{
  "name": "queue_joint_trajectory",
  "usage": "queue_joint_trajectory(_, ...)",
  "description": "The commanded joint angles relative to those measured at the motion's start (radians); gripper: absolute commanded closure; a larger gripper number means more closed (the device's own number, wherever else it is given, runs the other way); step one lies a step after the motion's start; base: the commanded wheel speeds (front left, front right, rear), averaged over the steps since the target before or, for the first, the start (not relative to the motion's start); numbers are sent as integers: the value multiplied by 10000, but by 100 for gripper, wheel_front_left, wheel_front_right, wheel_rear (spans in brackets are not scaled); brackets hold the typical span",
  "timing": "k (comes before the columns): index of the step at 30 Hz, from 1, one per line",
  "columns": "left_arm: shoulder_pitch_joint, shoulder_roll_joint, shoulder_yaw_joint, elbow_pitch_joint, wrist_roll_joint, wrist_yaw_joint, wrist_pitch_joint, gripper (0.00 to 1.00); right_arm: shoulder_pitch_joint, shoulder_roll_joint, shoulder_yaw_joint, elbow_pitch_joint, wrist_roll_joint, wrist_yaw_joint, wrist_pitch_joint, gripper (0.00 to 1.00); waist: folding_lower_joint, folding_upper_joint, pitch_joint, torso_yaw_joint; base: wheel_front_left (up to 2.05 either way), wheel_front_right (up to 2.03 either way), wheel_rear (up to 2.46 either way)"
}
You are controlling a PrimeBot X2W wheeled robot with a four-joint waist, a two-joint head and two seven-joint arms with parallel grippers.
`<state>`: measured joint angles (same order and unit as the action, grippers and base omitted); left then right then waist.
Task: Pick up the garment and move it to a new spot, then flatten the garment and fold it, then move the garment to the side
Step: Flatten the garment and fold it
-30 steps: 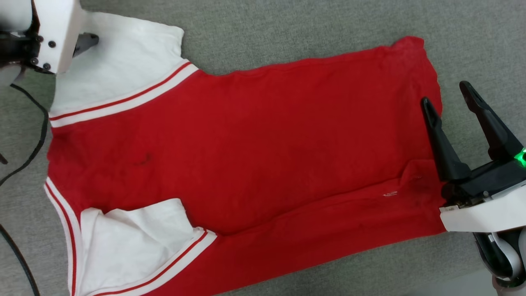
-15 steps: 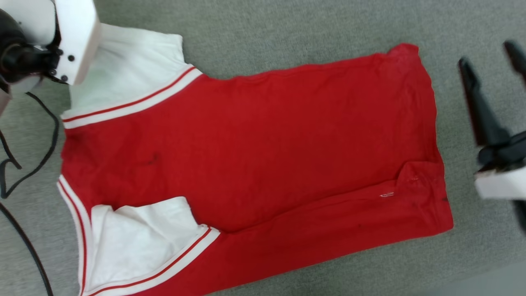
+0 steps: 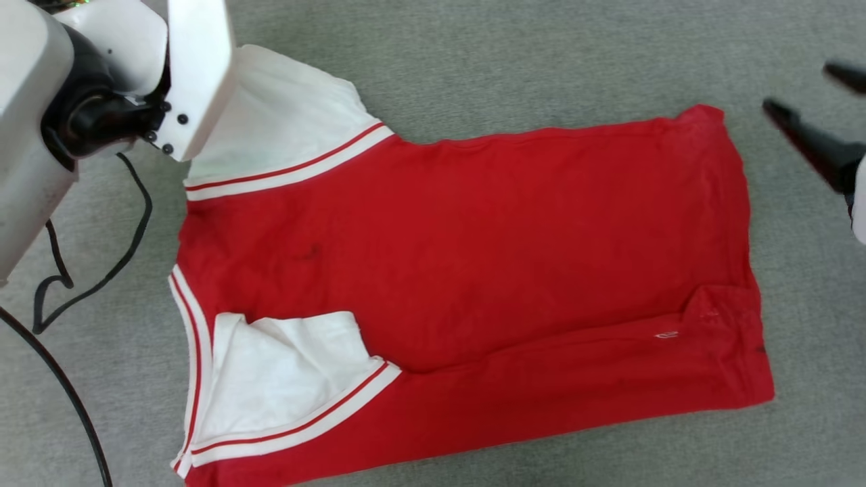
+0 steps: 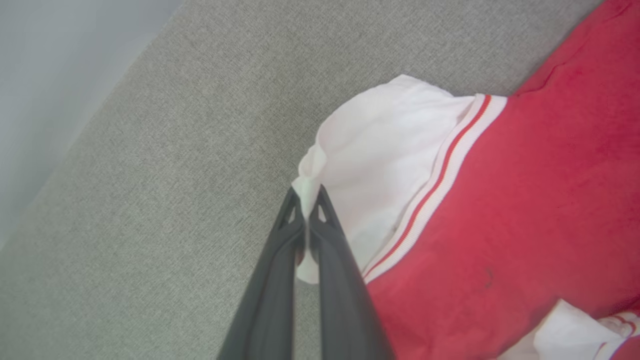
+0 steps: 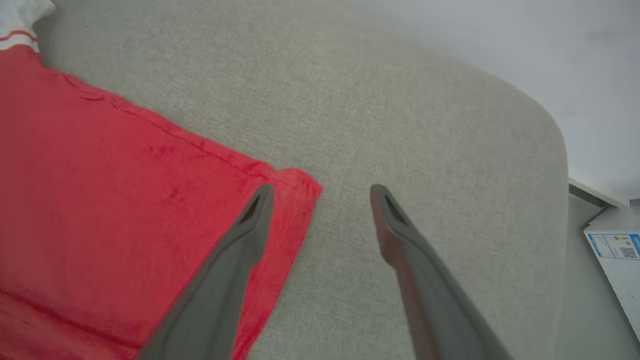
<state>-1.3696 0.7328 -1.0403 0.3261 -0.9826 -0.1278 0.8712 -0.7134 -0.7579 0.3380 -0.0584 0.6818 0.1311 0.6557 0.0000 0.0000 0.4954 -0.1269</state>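
The garment (image 3: pixel 473 257), a red jersey with white sleeves and striped trim, lies spread flat on the grey padded surface (image 3: pixel 514 61). Its near sleeve (image 3: pixel 284 372) is folded onto the body. My left gripper (image 4: pixel 307 196) is shut on the outer edge of the far white sleeve (image 4: pixel 385 150), with a pinch of cloth bunched between the fingertips. In the head view my left wrist housing (image 3: pixel 196 74) covers that grip. My right gripper (image 5: pixel 322 192) is open and holds nothing. Its left finger hovers over the garment's far hem corner (image 5: pixel 300 186). It also shows at the head view's right edge (image 3: pixel 808 91).
Black cables (image 3: pixel 88 284) trail over the surface left of the garment. The surface's rounded edge (image 5: pixel 550 125) lies beyond my right gripper, with a white labelled box (image 5: pixel 617 255) past it. Bare grey surface runs along the garment's far side.
My left gripper has shut on the far sleeve's edge. My right gripper has risen from the near hem corner toward the far hem corner, still open. The head camera has shifted.
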Motion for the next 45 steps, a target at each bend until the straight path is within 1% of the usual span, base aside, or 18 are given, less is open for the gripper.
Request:
queue_joint_trajectory(1,45,-16,-62,-61,-38,-3,-49,100,-350,-200,285,119,270,-8,490,0,0,0,24,101,0,0,0)
queue_joint_trajectory(3,-37,-65,-105,-157,-35,-8,-128,100,-893,-479,797,403,722,-8,1394,0,0,0,92,234,0,0,0)
queue_joint_trajectory(6,-149,-154,-207,-325,-20,-12,-253,100,-1481,-517,1385,973,1298,-8,2495,0,0,0,226,418,0,0,0)
queue_joint_trajectory(8,-268,-209,-282,-465,-26,-13,-332,100,-1869,-484,1676,1369,1493,-8,3103,0,0,0,342,539,0,0,0)
queue_joint_trajectory(11,-420,-277,-371,-646,-55,-14,-494,100,-2287,-288,2084,1901,1508,-8,3662,0,0,0,529,721,0,0,0)
queue_joint_trajectory(15,-640,-396,-449,-794,-114,-15,-680,100,-2562,36,2484,2574,1273,-8,3642,0,0,0,765,956,0,0,0)
queue_joint_trajectory(19,-775,-423,-552,-875,-138,-16,-854,100,-2076,309,3217,3153,1397,-5,3521,0,0,0,909,1096,0,0,0)
queue_joint_trajectory(23,-846,-319,-671,-887,-152,-16,-1018,100,-1711,364,3822,3502,1678,-3,3219,0,0,0,934,1109,0,0,0)
queue_joint_trajectory(24,-852,-294,-701,-871,-162,-15,-1045,100,-1740,364,3888,3535,1743,-3,3065,54,0,0,920,1098,0,0,0)
queue_joint_trajectory(25,-838,-281,-724,-852,-184,-15,-1105,100,-1825,350,3909,3572,1782,-3,2874,100,0,0,885,1083,0,0,0)
queue_joint_trajectory(32,-429,-144,-866,-864,-367,-15,-1651,100,-2501,72,4059,3600,2054,-5,1410,100,0,0,220,1012,0,0,0)
queue_joint_trajectory(36,33,129,-1009,-1135,-463,-16,-2056,100,-2417,-182,4447,3492,2286,-6,656,100,0,0,-413,985,0,0,0)
queue_joint_trajectory(37,33,129,-1009,-1135,-463,-16,-2056,100,-2417,-182,4447,3492,2286,-6,656,100,0,0,-413,985,0,0,0)
queue_joint_trajectory(41,660,497,-1091,-1601,-607,-2,-2444,100,-2097,-447,4908,3402,2507,-6,-32,100,0,0,-1024,1012,0,0,0)
queue_joint_trajectory(45,1426,873,-1241,-2216,-702,160,-2785,100,-1710,-750,5321,3331,2718,-6,-818,100,0,0,-1623,1090,0,0,0)
